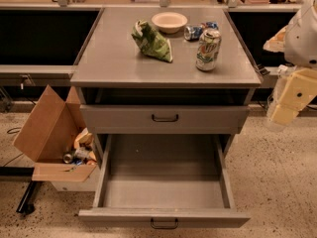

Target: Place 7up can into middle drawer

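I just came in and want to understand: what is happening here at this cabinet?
A robot is to put the 7up can into the middle drawer. The can stands upright on the cabinet top, untouched. The drawer is pulled open and empty. The pincer hangs at the right, beside the cabinet, apart from the can.

Matt metal drawer (pixel 163 182); plastic pincer (pixel 283 113), right

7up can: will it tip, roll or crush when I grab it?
Standing upright and tall for its base, the 7up can would probably tip if nudged high, then roll. Its dented wall suggests thin metal, likely crushable. The gripper hangs at the picture's right edge, beside the cabinet.
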